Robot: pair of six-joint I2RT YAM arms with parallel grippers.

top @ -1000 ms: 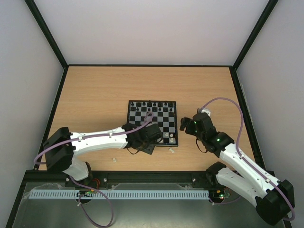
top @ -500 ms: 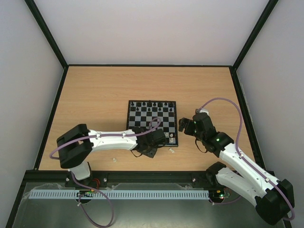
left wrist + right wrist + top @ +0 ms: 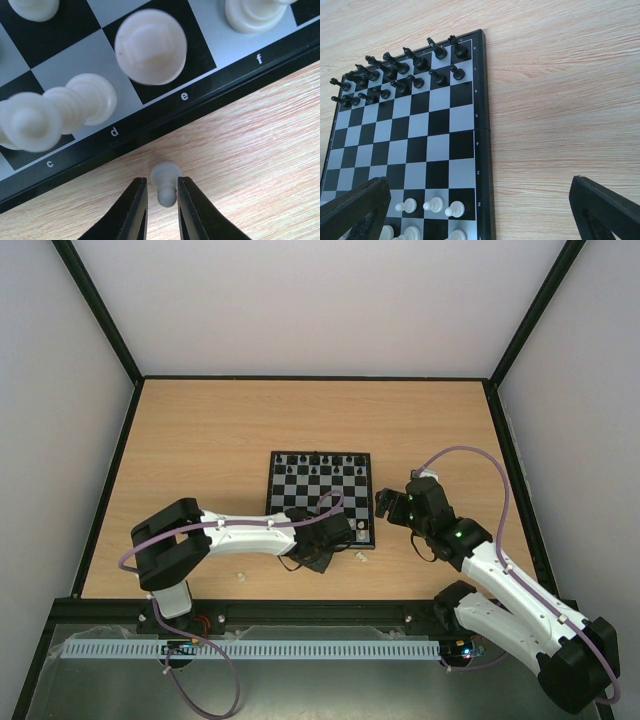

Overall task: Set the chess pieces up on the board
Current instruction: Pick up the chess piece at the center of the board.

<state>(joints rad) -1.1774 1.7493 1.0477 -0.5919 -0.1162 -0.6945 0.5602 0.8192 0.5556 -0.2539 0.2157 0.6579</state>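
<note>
— Your left gripper (image 3: 162, 189) brackets a tiny white pawn (image 3: 166, 174) upright over the wooden table (image 3: 260, 165), just off the board (image 3: 225, 90) by its "d" and "e" marks. Pinched or only flanked?
— You cannot tell. Cream pieces (image 3: 150, 46) stand on the near squares and black pieces (image 3: 395, 70) line the far rows. Your right gripper (image 3: 480, 210) hangs spread wide.

Looks like a robotics lab cell: bare white panels (image 3: 320, 300) and black frame posts (image 3: 101, 310) across the upper frame, a wooden tabletop (image 3: 210, 430) at centre, two white robot arms (image 3: 240, 533) bolted beside a slotted cable duct (image 3: 250, 650) along the bottom edge.
</note>
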